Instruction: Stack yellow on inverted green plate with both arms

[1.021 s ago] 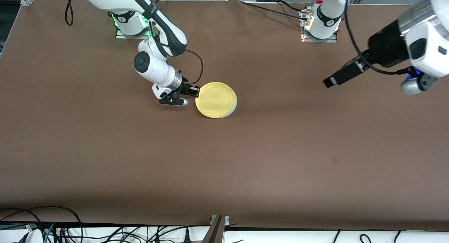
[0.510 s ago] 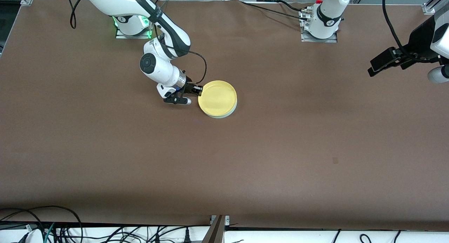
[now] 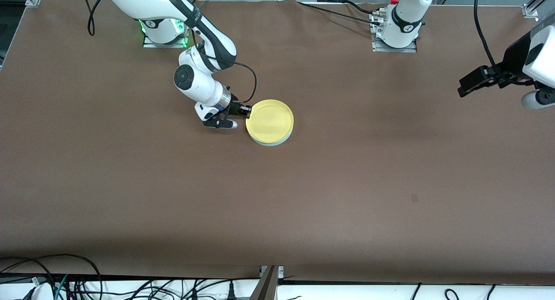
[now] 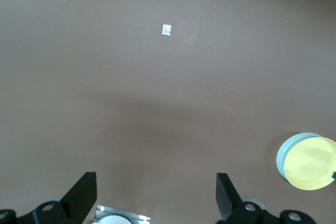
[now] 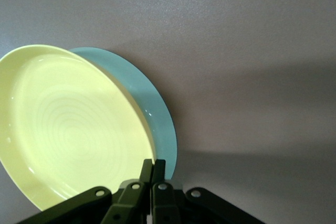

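Brown table: yellow plate sits on green plate, approx mid-table toward right arm's end. Right gripper pinches yellow's rim at its 10 o'clock. Left gripper spread wide, up over table's left-arm end, still moving.

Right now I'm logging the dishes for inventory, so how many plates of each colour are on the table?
Yellow plate: 1, on top, its rim pinched by the right gripper
Green plate: 1, underneath
Total: 2 plates
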Controlling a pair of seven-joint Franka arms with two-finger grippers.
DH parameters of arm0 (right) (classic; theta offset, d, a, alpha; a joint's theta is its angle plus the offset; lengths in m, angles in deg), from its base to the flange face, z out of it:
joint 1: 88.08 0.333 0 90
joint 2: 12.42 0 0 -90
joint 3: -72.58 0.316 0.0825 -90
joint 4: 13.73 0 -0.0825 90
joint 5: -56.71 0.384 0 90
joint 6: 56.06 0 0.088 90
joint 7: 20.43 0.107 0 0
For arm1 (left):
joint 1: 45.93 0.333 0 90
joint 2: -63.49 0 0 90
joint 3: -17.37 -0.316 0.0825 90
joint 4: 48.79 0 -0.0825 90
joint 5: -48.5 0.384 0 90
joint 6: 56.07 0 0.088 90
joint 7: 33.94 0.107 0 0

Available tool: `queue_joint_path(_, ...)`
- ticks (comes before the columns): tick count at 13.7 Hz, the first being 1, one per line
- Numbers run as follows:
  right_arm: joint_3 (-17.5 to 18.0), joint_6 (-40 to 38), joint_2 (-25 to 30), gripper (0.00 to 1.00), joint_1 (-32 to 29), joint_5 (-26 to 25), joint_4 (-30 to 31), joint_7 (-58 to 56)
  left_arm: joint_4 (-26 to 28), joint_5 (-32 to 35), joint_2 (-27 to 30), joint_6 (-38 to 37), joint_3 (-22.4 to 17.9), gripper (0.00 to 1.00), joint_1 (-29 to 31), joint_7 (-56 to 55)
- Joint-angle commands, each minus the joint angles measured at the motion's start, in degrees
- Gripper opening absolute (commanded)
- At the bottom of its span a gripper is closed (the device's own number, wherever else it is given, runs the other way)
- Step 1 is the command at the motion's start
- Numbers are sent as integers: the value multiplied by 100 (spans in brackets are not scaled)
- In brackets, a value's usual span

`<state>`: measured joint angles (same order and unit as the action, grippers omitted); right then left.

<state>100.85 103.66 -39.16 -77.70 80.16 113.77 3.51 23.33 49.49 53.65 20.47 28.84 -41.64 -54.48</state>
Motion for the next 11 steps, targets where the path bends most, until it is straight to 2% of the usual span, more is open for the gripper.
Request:
queue_joint_path(1,-15,164,-16,0,69,80,108,-117,688,103,272,492,57,100,423,830)
queue_joint_path(5,-15,138,63,0,60,80,178,-433,979,41,298,713,66,100,740,1351)
queue_joint_path(9,-15,120,116,0,60,80,178,-451,1936,41,764,1415,66,100,749,1351)
queue_joint_path(11,-15,112,134,0,60,80,213,-529,1903,33,738,1469,66,100,863,1430)
